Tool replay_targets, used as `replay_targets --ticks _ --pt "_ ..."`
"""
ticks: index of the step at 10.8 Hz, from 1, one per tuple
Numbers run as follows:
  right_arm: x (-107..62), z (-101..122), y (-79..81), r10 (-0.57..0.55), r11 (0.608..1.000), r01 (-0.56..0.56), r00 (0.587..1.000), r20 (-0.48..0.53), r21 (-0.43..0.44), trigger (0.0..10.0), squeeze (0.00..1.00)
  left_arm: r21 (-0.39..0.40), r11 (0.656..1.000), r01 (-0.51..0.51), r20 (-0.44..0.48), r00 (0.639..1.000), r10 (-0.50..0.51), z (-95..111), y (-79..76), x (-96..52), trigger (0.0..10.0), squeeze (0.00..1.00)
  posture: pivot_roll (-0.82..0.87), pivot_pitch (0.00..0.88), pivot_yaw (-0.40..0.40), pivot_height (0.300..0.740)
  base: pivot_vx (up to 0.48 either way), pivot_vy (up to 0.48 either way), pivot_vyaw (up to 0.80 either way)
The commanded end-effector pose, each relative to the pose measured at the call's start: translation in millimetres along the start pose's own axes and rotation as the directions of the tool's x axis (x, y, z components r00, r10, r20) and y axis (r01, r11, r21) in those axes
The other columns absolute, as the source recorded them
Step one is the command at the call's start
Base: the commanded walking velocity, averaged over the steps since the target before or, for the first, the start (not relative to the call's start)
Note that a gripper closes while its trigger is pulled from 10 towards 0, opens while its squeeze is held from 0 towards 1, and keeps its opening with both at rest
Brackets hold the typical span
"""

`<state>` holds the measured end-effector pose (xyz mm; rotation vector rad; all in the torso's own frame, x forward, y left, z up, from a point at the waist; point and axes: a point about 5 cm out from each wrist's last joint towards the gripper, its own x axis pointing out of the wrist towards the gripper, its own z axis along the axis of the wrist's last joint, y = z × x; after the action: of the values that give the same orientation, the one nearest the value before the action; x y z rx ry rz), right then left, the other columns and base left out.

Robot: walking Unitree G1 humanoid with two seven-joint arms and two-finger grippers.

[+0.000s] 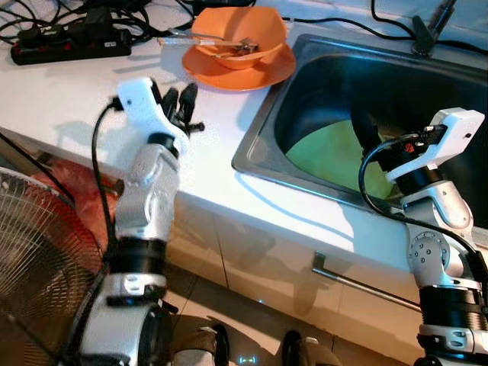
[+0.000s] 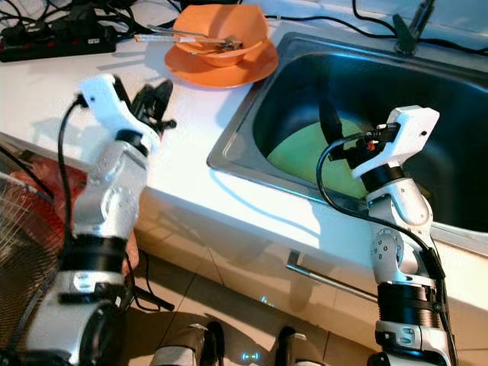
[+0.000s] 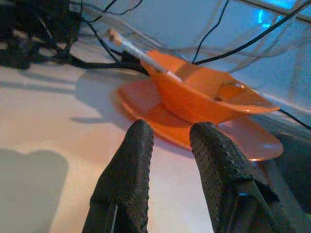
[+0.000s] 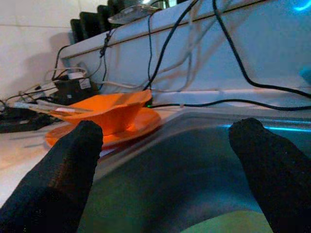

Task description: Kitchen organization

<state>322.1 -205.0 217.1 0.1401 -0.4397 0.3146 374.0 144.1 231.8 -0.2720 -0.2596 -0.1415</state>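
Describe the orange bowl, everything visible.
The orange bowl looks like glossy plastic, with an angular, flared rim. It sits upright on a matching orange plate on the white counter, just left of the sink. Utensils lie in it, one light handle jutting over the rim toward the power strip. The left gripper is near but not touching it.

Nothing to read here, folks: no legible text, label, brand, number or sign on anything in these views.
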Motion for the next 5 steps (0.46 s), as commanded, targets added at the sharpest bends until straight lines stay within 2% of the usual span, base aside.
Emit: replay_targets --ticks 1,3,4,5 --pt "-1.6 -2 -4.6 -0.036 0.999 0.036 0.999 -0.006 -0.014 10.0 0.0 0.065 0.998 0.026 -0.01 1.0 -0.026 -4 -2.1 -1.4 10.0 0.0 0.07 0.188 0.03 0.74 0.0 0.0 0.0" --pt "0.0 -4 -2.9 -0.038 0.999 0.038 0.999 -0.01 -0.01 10.0 0.0 0.113 0.994 0.009 -0.01 1.0 -0.007 -14 1.5 -13.8 10.0 0.0 0.08 0.186 0.027 0.74 0.0 0.0 0.0" --pt "0.7 -5 -2.9 -0.04 0.999 0.04 0.999 -0.018 -0.006 10.0 0.0 0.105 0.994 -0.002 -0.011 1.0 0.003 -14 3.3 -14.7 10.0 0.0 0.08 0.185 0.027 0.74 0.0 0.0 0.0" --pt "2.0 -5 -3.3 -0.042 0.999 0.042 0.999 -0.029 -0.009 10.0 0.0 0.109 0.994 -0.004 -0.01 1.0 0.006 -15 4.3 -15.0 10.0 0.0 0.08 0.182 0.026 0.74 0.0 0.0 -0.52"
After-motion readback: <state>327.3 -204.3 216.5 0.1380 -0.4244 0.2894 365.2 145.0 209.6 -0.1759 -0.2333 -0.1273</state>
